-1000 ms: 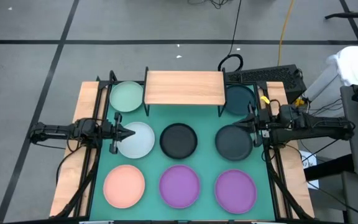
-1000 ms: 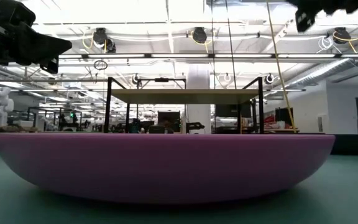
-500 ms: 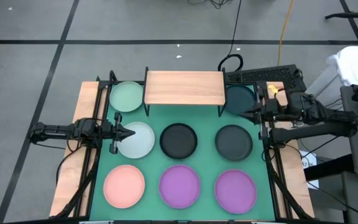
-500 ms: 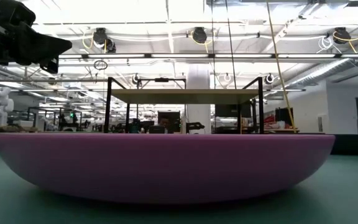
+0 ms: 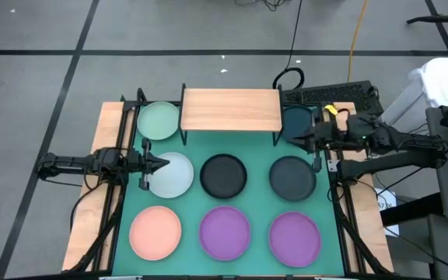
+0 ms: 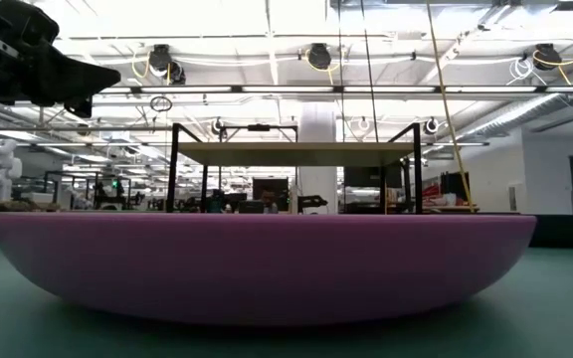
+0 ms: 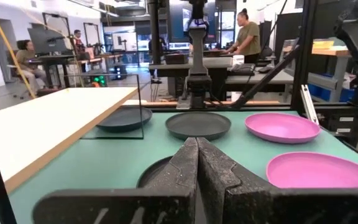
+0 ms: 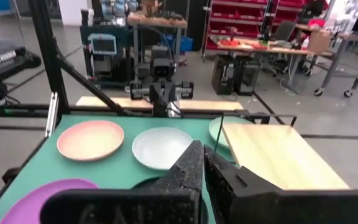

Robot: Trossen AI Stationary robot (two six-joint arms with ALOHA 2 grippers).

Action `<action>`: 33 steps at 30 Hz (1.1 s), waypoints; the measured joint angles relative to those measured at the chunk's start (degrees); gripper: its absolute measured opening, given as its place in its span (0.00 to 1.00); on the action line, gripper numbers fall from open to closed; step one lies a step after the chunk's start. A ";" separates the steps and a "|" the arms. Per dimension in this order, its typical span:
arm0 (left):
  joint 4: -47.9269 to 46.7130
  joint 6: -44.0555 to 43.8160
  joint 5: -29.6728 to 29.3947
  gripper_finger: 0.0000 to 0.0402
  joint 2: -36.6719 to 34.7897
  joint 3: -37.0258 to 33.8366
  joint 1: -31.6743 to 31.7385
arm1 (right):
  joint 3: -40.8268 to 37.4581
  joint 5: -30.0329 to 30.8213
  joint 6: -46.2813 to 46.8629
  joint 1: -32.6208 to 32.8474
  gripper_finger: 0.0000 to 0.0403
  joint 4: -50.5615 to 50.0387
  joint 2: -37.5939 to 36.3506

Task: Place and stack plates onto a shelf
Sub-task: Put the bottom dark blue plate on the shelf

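No plate is on the small light-wood shelf on thin black legs [image 5: 230,110] yet, so this reads as the very start: approach before the first pick. All eight round matte plates sit flat on the green bench [image 5: 259,152]: mint green plate [image 5: 159,120] just beside the shelf's left end, a dark teal plate [image 5: 298,122] just beside its right end and partly under the right arm, pale white-blue plate [image 5: 173,174], black plate [image 5: 223,174] and dark grey-teal plate [image 5: 292,177] in the middle row, pink plate [image 5: 155,232] and two purple plates [image 5: 225,232] [image 5: 295,237] in the near row. Right pincer [image 5: 302,141] hangs at the right edge, between the dark teal and dark grey-teal plates, touching neither as far as the views show; its wrist view shows the fingers [image 8: 194,165] clenched together, grasping nothing. Left pincer [image 5: 162,163] waits over the left rim of the pale white-blue plate, also clenched and empty, fingers [image 7: 197,165] pressed together. Likely next move: right pincer has to release, drop to a plate rim, pinch it and lift it clear onto the shelf top. Which plate it targets cannot be told.
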 joint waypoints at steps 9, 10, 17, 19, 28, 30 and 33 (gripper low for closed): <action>12.07 2.43 -2.50 0.01 0.00 0.02 0.00 | -6.26 -0.15 -1.00 -0.01 0.00 1.84 0.54; 12.56 3.17 -3.26 0.01 0.02 0.32 0.00 | -7.05 -0.16 -0.84 -0.01 0.00 2.63 0.50; 2.67 6.12 -7.08 0.01 0.65 9.13 0.01 | -10.55 -0.17 1.08 0.00 0.00 4.15 0.48; -0.14 5.55 -7.06 0.01 1.88 13.01 0.02 | -11.32 -0.16 1.74 -0.01 0.00 4.22 0.48; -9.18 -0.70 -7.06 0.01 14.12 29.78 -0.02 | -17.47 -0.17 4.32 0.00 0.00 9.22 0.50; -9.15 -1.25 -7.06 0.01 17.33 32.33 -0.10 | -19.12 -0.20 5.34 -0.01 0.00 10.12 0.51; -9.10 -1.51 -7.05 0.01 22.06 35.40 -0.22 | -20.85 -0.19 6.92 0.01 0.00 10.20 0.52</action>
